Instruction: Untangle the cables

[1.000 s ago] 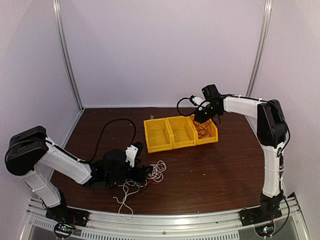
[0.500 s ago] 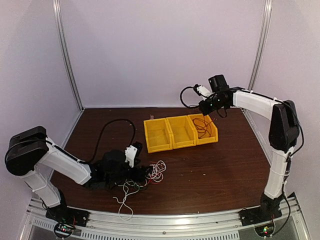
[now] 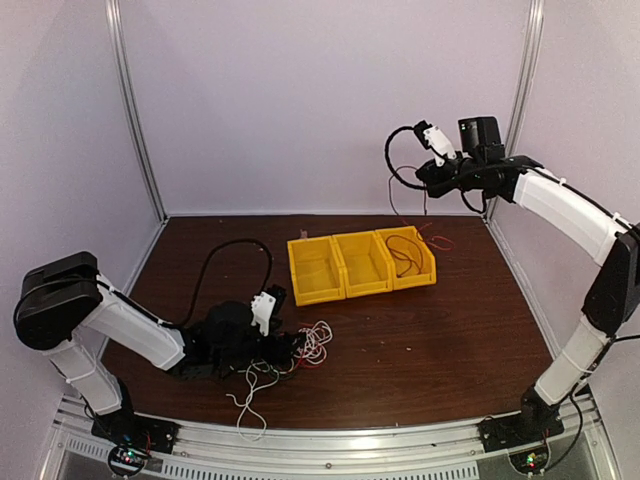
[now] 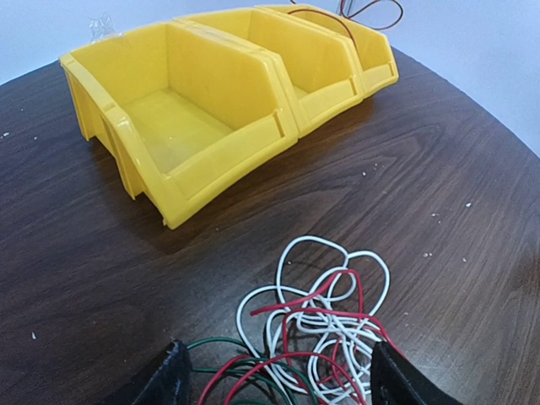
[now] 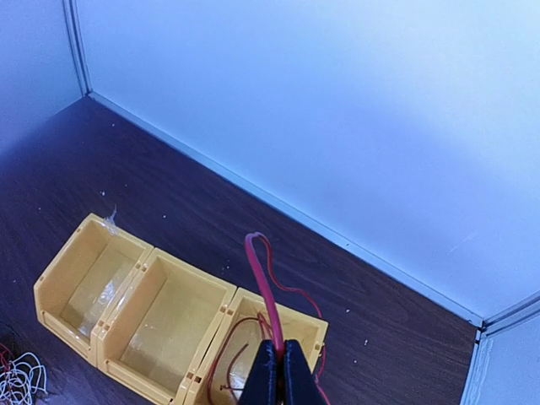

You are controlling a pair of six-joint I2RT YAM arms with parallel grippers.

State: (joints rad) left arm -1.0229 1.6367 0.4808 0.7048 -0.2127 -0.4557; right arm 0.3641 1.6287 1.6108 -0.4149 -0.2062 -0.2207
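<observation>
Red cable (image 5: 261,287) is pinched between the pressed-together fingers of the right pincer (image 5: 277,371), at the bottom centre of the right wrist view. From that grip a loop arches upward, and strands trail down into the right-hand bin (image 5: 278,333) of the three yellow bins (image 3: 345,262).

In the top view the right pincer (image 3: 427,192) sits high in the upper right. The cable hangs from it into that bin, with a bit of red draped past the bin's right edge onto the worktop (image 3: 440,340).

The main risk, as I judge it, is that the slack catches on the bin's lip. More pull could then drag or tilt the light bin, or strip the thin wire out of the pinch. Letting go from this height could also drop part of the cable outside the bin.

The tangle (image 4: 312,329) of white, red and green wires lies at the bottom centre of the left wrist view, well apart from the bins. The left pincer (image 4: 283,380) is spread, one finger on each side of the tangle's near end, so the wires sit directly between the tips. Closing there would probably gather several strands at once. Pulling them together may tighten the knot rather than free one wire.
</observation>
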